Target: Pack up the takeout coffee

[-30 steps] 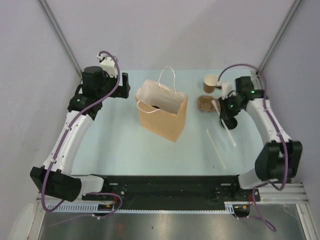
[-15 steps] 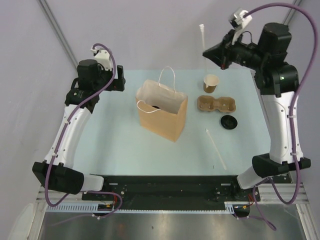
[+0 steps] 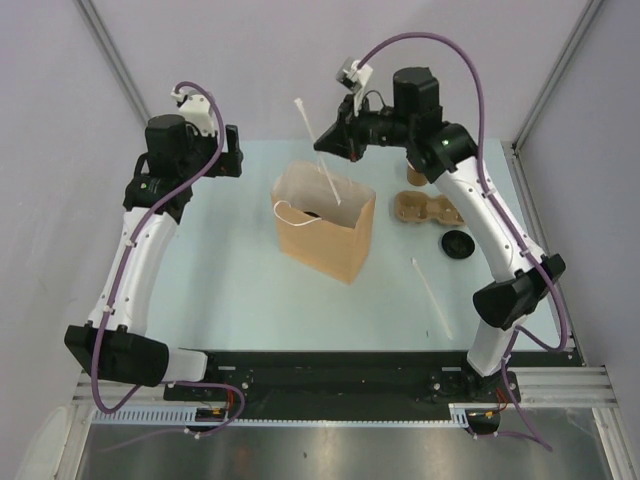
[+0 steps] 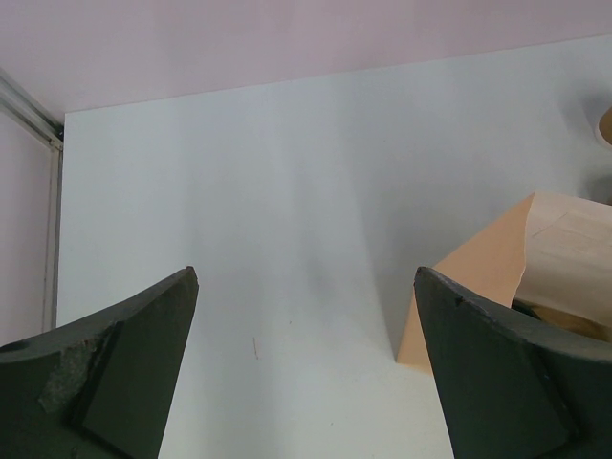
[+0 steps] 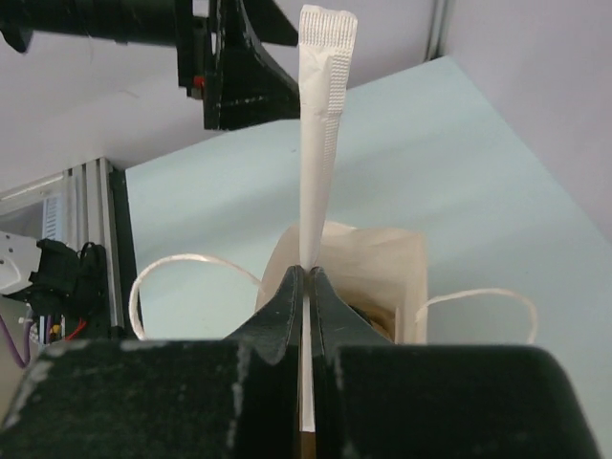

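My right gripper [image 3: 322,143] [image 5: 307,271] is shut on a white paper-wrapped straw [image 3: 318,152] [image 5: 319,143] and hangs over the open mouth of the brown paper bag [image 3: 330,235] [image 5: 382,263]. The straw's lower end points down into the bag. Something dark and round [image 5: 368,320] lies inside the bag. A kraft paper cup [image 3: 415,178] stands at the back right, mostly hidden behind my right arm. Its black lid [image 3: 457,244] lies on the table. My left gripper [image 3: 232,152] [image 4: 306,277] is open and empty, left of the bag [image 4: 535,258].
A flat brown cardboard cup carrier [image 3: 432,210] lies right of the bag. A second wrapped straw [image 3: 432,298] lies on the table in front of it. The bag's white handles [image 5: 182,273] stick out to either side.
My right arm lifted the straw from the table's right side and swung it left over the bag. My left arm shifted slightly.
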